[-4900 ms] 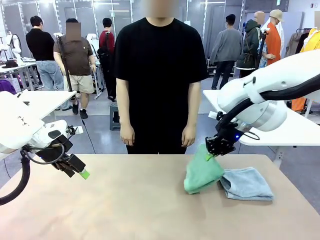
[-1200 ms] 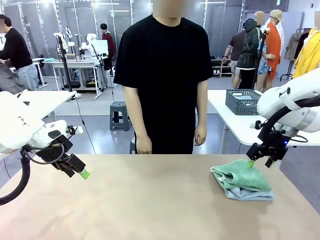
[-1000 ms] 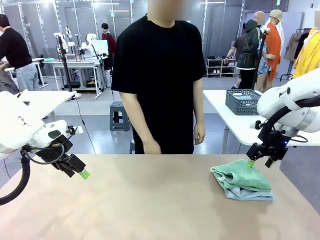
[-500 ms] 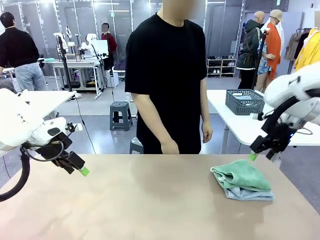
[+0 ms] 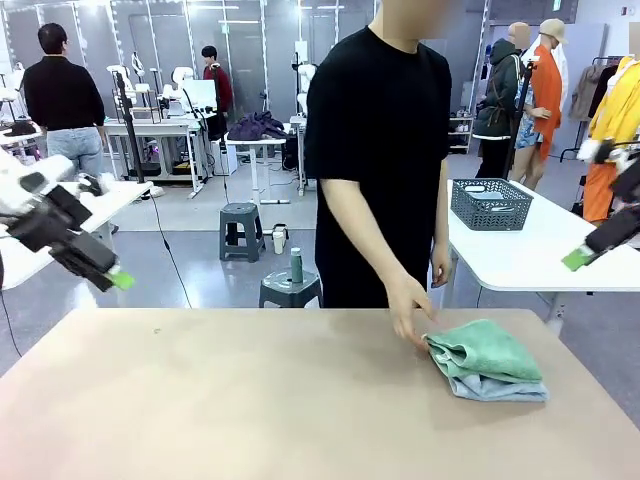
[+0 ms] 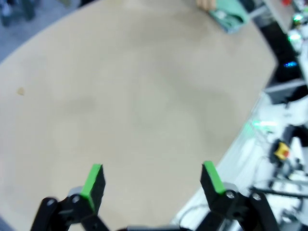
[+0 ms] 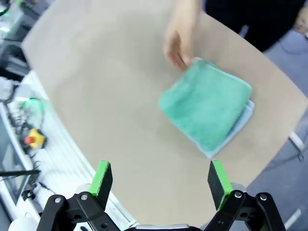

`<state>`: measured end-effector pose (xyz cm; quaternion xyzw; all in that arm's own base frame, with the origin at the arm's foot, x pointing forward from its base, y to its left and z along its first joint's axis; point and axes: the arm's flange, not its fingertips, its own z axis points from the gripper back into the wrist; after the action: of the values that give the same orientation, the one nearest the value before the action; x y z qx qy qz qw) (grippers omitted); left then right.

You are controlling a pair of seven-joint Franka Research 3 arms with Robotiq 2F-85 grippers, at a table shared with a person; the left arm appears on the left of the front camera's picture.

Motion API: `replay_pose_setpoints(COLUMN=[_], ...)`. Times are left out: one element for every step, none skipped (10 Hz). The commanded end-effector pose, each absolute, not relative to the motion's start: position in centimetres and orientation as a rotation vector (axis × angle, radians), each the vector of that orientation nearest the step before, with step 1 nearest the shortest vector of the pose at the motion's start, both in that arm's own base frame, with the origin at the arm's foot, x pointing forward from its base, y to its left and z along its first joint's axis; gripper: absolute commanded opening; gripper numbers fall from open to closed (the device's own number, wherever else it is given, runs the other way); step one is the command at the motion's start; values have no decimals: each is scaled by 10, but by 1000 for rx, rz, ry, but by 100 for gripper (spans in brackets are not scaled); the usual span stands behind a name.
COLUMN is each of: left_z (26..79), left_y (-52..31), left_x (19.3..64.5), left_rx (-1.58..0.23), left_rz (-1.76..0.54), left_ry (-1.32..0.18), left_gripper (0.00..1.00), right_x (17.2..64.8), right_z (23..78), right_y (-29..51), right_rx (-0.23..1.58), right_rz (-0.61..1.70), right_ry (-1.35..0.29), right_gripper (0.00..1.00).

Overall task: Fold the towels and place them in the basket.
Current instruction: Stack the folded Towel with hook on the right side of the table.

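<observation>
Front view: wide bare table (image 5: 250,400) between the arms; folded towels (image 5: 487,360) stacked, green on grey-blue, near its right edge, person's hand (image 5: 410,305) touching them. Basket (image 5: 490,203) on the white side table behind. Left gripper (image 6: 151,179) and right gripper (image 7: 161,180) both spread, empty, well clear of the towels.

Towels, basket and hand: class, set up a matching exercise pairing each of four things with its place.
Things:
1 green towel
2 blue towel
3 basket
4 person's hand

Places:
A on the white side table
B under the other towel
C at the stack's left edge
D on top of the stack

Pairs: 1-D, 2-B, 3-A, 4-C
</observation>
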<state>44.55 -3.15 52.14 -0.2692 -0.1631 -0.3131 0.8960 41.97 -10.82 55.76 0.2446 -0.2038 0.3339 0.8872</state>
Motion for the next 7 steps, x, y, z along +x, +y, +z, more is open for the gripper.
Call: replay_pose_setpoints(left_z=[541, 550, 554, 555, 548, 539, 527], left_y=[31, 67, 103, 137, 173, 200, 225], left_x=[437, 431, 425, 418, 416, 419, 426], left_rx=[-738, -827, -895, -970, -1064, -1124, -1220], left_rz=[-698, -721, -742, -771, -748, -717, -637], left_ry=[-313, -335, -379, -445, -501, -508, -514], left_gripper=[100, 100, 100, 100, 100, 100, 100], right_x=[412, 403, 392, 380, 372, 369, 366], right_z=[561, 564, 564, 560, 548, 535, 521], right_y=[-155, -181, -207, -234, -261, -277, -290], right_rx=[741, 839, 932, 1033, 1165, 1275, 1333], right_rz=[687, 646, 579, 513, 433, 367, 318], right_ry=[-444, -462, -474, -486, -461, -432, -415], right_gripper=[100, 100, 100, 100, 100, 100, 100])
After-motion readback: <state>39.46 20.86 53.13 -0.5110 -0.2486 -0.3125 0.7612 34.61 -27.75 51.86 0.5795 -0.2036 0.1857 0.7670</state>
